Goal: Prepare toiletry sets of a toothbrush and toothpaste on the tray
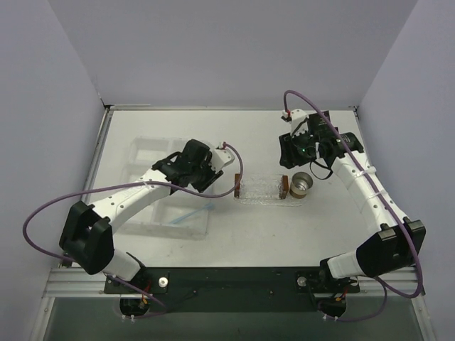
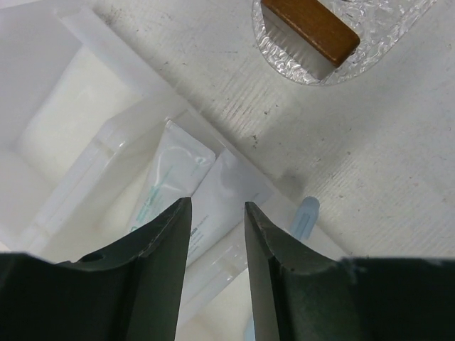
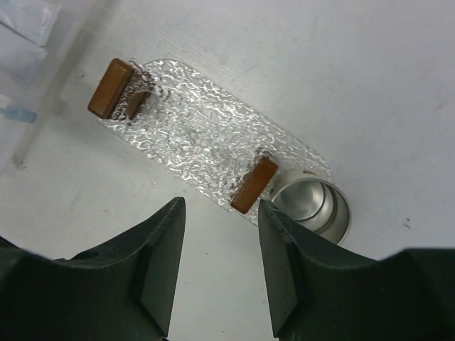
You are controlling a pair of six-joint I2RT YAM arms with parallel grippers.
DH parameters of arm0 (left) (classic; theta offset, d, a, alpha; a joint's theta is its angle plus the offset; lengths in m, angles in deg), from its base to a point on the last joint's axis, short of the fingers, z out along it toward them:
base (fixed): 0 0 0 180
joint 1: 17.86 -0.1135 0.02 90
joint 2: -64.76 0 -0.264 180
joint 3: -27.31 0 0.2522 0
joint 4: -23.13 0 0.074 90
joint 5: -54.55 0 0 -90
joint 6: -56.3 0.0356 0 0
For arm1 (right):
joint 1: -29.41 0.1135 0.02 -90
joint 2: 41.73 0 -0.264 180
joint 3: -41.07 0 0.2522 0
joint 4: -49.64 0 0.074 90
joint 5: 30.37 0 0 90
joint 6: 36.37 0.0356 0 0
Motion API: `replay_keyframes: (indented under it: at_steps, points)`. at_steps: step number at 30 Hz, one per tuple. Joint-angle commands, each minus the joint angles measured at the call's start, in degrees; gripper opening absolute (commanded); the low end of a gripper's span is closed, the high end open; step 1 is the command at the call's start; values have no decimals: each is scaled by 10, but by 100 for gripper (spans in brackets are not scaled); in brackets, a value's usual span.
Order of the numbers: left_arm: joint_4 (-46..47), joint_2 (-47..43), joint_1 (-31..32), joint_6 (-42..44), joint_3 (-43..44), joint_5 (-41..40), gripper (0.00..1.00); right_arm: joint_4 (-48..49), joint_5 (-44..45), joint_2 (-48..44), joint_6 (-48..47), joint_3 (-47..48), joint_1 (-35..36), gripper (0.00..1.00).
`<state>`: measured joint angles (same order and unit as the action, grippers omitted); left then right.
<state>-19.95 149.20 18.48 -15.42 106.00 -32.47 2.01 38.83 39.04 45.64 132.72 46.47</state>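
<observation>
Two pale toothpaste tubes (image 2: 169, 177) (image 2: 229, 186) lie side by side in a compartment of the clear box (image 2: 106, 145). My left gripper (image 2: 217, 207) hovers open right above them, its jaws standing over the right tube. The light-blue toothbrush (image 2: 304, 216) lies in the box just right of the tubes; it also shows in the top view (image 1: 190, 213). The clear bumpy oval tray (image 3: 192, 131) with two brown wooden end blocks holds nothing. My right gripper (image 3: 220, 207) is open and empty above the tray's right end. In the top view the left gripper (image 1: 215, 180) is left of the tray (image 1: 261, 190), the right gripper (image 1: 297, 158) behind it.
A small metal cup (image 3: 314, 206) stands touching the tray's right end, also in the top view (image 1: 302, 185). The tray's brown blocks (image 3: 111, 88) (image 3: 254, 185) stand upright. The clear compartment box (image 1: 160, 202) takes up the left side of the table.
</observation>
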Motion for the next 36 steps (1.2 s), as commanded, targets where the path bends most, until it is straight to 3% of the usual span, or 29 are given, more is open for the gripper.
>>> replay_keyframes:
  at_steps: [1,7,14,17,20,36]
  points:
    - [26,22,39,-52,10,-106,46,4,37,-32,4,-20,-24,41]
    - [13,77,65,-90,16,-144,46,9,42,-32,3,-36,-57,41]
    - [65,75,69,-101,-16,-178,46,8,28,-18,4,-42,-66,41]
    - [66,76,70,-99,-17,-175,47,10,24,-15,6,-43,-66,41]
    - [62,72,70,-99,-16,-163,54,11,19,-13,6,-43,-66,41]
    - [56,87,85,-109,-9,-156,55,17,10,-12,4,-58,-66,41]
